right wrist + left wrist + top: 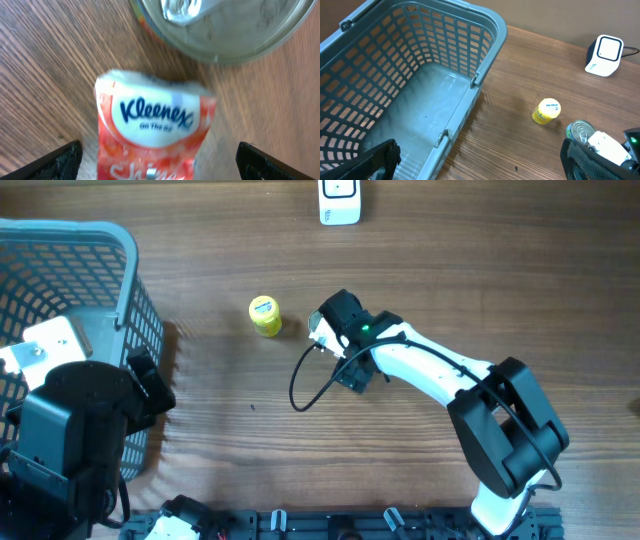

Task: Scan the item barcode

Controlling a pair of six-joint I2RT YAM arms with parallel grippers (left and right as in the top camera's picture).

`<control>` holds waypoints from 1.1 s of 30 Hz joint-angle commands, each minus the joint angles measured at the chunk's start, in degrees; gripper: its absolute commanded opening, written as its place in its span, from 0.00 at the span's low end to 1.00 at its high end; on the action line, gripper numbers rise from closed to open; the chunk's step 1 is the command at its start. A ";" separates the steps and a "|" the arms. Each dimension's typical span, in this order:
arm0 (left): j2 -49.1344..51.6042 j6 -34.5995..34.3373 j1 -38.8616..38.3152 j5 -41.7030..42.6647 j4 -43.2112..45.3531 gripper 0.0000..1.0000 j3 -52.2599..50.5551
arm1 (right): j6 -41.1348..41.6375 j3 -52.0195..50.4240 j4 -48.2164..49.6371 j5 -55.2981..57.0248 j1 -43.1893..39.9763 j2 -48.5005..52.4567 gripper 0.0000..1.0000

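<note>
A red and white Kleenex tissue pack [155,125] lies flat on the wooden table, between the wide-apart fingers of my right gripper [157,161], which is open and touches nothing. Just beyond the pack stands a metal can with a pull-tab lid [225,25]. From the left wrist the can [581,131] shows beside the right gripper's white camera mount. The white barcode scanner [340,200] stands at the table's far edge. My left gripper [480,167] is open and empty above the basket's near corner.
A grey-blue plastic basket [128,290] fills the left side, its mesh wall [485,45] next to my left arm. A small yellow bottle [264,315] lies left of my right gripper [332,330]. A black cable [300,385] loops below it.
</note>
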 commanded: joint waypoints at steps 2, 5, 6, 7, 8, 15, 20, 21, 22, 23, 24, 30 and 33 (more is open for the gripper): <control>-0.04 -1.22 -0.15 0.26 0.02 1.00 -0.07 | 13.29 0.22 -3.43 1.16 3.78 -0.02 1.00; -0.04 -1.22 -0.15 0.28 0.00 1.00 -0.07 | 20.33 1.49 -4.72 1.11 5.27 -1.55 1.00; -0.04 -1.22 -0.15 0.28 0.00 1.00 -0.07 | 23.67 2.01 -5.09 0.52 5.68 -2.10 1.00; -0.04 -1.25 -0.15 0.28 0.02 1.00 -0.07 | 25.33 2.40 -5.40 -0.26 5.86 -2.49 1.00; -0.04 -1.25 -0.15 0.28 0.02 1.00 -0.07 | 27.82 2.99 -5.79 -1.73 6.03 -2.84 1.00; -0.04 -1.22 -0.15 0.31 -0.07 1.00 -0.07 | 44.39 6.05 -6.71 -8.61 6.05 -3.43 1.00; -0.04 -1.20 -0.15 0.70 -0.50 1.00 -0.07 | 45.44 6.05 -10.78 -10.75 6.08 -3.43 1.00; -0.04 -1.22 -0.15 0.74 -0.48 1.00 -0.07 | 45.44 6.05 -11.98 -13.35 6.05 -3.43 1.00; -0.04 -1.22 -0.15 0.74 -0.48 1.00 -0.07 | 45.42 6.05 -12.81 -15.91 6.05 -3.43 1.00; -0.04 -1.22 -0.15 0.74 -0.48 1.00 -0.07 | 45.40 6.05 -13.81 -19.04 6.05 -3.43 1.00; -0.04 -1.22 -0.15 0.72 -0.46 1.00 -0.07 | 45.42 6.05 -14.86 -22.01 6.05 -3.43 1.00; -0.04 -1.22 -0.15 0.72 -0.48 1.00 -0.07 | 61.00 6.05 -14.21 -21.73 6.05 -3.43 1.00; -0.04 -1.22 -0.15 0.74 -0.52 1.00 -0.07 | 72.72 6.05 -12.63 -24.68 6.05 -3.43 1.00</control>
